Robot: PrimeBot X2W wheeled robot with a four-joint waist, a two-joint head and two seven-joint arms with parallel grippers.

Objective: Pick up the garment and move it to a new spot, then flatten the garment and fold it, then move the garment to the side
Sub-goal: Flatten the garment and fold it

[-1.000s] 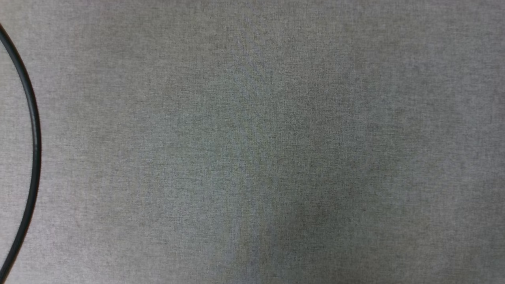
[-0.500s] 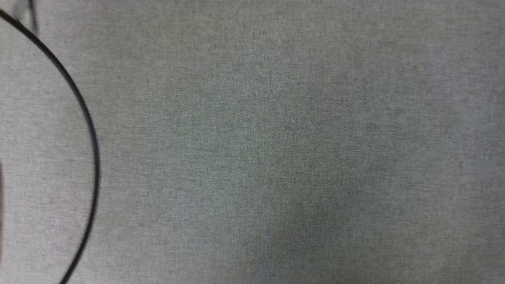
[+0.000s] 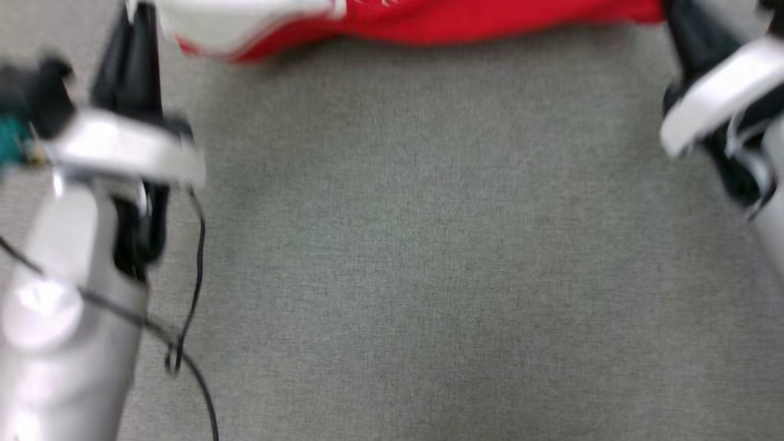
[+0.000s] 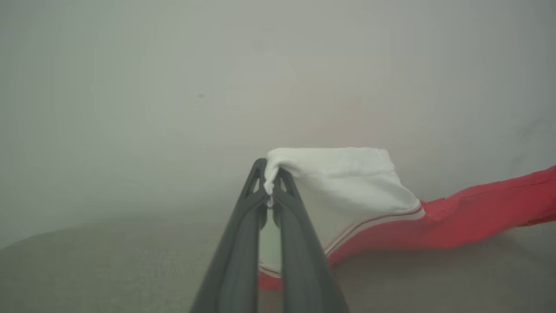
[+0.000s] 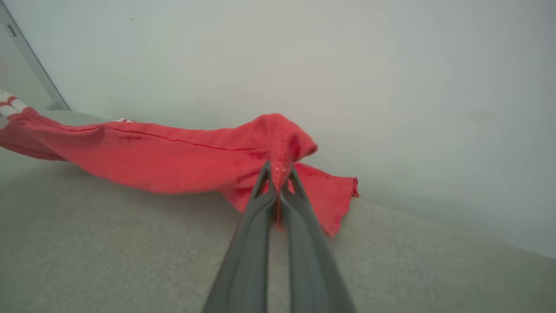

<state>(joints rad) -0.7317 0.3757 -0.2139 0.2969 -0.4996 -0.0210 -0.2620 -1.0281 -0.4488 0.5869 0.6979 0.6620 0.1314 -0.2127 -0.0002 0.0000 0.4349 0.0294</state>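
The left tool is pinched shut on the edge of the white sleeve. The right tool is clamped tight on a bunched red corner at the other end of the garment. The garment stretches between them as a long band along the top edge of the head view. It hangs low over the bench, and a loose red flap droops beside the right tool. A broad stretch of grey bench lies between the two arms, on the robot's side of the garment. A black cable dangles from the left arm over the bench's left part. Behind the garment, the bench's far edge meets a pale backdrop.
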